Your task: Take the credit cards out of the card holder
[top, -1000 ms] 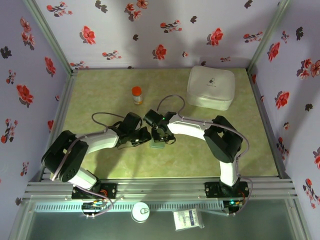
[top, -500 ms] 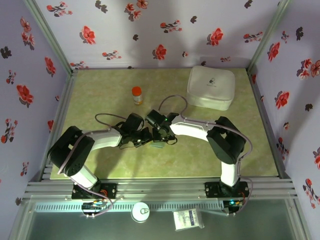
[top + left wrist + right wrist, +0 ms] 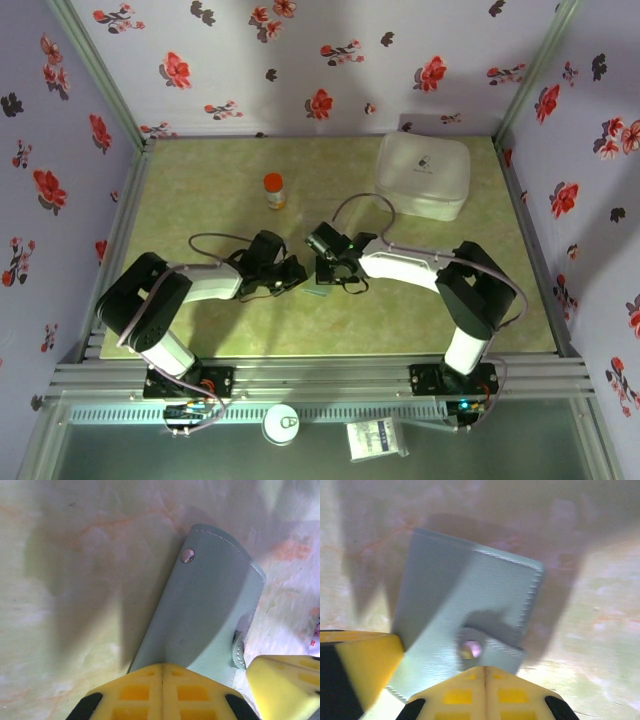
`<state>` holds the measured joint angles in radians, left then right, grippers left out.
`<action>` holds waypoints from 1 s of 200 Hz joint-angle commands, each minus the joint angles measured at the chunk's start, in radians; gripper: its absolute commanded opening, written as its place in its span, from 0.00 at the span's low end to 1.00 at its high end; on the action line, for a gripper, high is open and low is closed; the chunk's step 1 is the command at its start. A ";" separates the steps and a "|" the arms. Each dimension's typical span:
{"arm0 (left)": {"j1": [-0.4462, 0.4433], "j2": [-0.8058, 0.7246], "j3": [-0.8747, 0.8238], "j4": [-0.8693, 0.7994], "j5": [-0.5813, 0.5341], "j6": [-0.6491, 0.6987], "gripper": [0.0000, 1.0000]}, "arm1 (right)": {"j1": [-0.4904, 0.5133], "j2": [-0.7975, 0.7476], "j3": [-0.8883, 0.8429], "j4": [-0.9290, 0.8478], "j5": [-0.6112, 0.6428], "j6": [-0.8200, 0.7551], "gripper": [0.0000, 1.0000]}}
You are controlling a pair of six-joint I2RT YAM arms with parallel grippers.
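Left wrist, grey-blue card holder [image 3: 200, 610], flat on table [image 3: 75, 580]

No legible text; white case [image 3: 422, 175] logo blurred.

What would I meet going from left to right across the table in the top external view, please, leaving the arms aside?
A small orange-capped bottle → flat grey-blue card holder → big white rounded case.
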<state>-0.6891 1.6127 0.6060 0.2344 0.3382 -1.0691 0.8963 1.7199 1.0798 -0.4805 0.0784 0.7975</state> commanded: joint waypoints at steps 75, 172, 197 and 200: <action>-0.002 0.034 -0.068 -0.126 -0.032 -0.015 0.03 | -0.021 -0.043 -0.001 -0.063 0.027 0.024 0.09; -0.075 -0.060 -0.057 -0.115 -0.011 -0.113 0.04 | 0.023 0.124 0.200 -0.205 0.015 -0.009 0.28; -0.078 -0.088 -0.050 -0.107 -0.002 -0.127 0.05 | 0.030 0.136 0.212 -0.227 0.018 -0.006 0.31; -0.078 -0.093 -0.048 -0.109 -0.004 -0.126 0.05 | 0.030 0.135 0.212 -0.229 0.021 -0.003 0.31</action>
<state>-0.7551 1.5494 0.5735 0.2024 0.3252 -1.1629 0.9165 1.8412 1.2583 -0.6407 0.0967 0.7982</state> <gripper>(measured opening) 0.046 0.300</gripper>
